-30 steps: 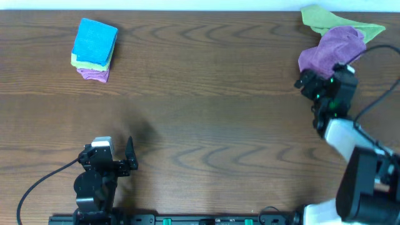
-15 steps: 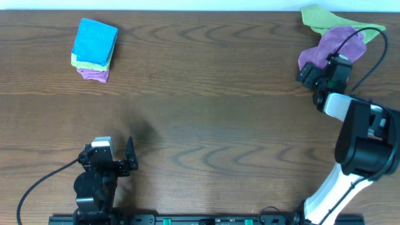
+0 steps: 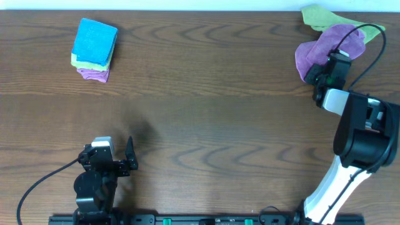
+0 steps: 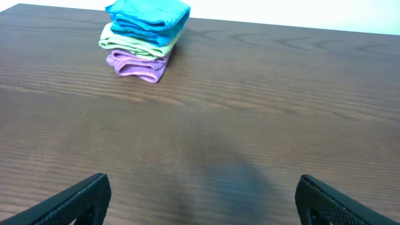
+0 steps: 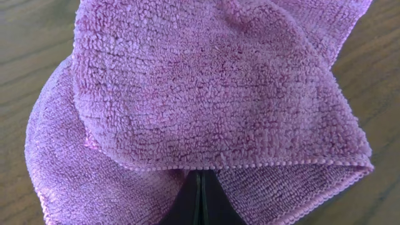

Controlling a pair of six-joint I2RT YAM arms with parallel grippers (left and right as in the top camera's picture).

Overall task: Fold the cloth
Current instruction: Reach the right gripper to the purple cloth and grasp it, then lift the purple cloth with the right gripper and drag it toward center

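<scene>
A crumpled purple cloth (image 3: pixel 326 44) lies at the table's far right, partly over a green cloth (image 3: pixel 320 17). My right gripper (image 3: pixel 325 64) is at its near edge. In the right wrist view the purple cloth (image 5: pixel 206 94) fills the frame, and the right gripper (image 5: pixel 200 179) is shut, its tips tucked into the hem of the upper fold and pinching it. My left gripper (image 3: pixel 130 156) rests near the front left edge, far from the cloth. It stands open (image 4: pixel 203 200) over bare wood, with nothing between its fingers (image 4: pixel 87 195).
A stack of three folded cloths (image 3: pixel 94 50), blue on green on purple, sits at the far left; the left wrist view shows this stack (image 4: pixel 147 40) too. The brown wooden table (image 3: pixel 206 106) spreads between the arms. The right arm's cable loops above the cloths.
My right gripper reached forward onto the purple cloth and shut on its hem. The cloth's near edge shifted slightly. The left arm stayed still.
</scene>
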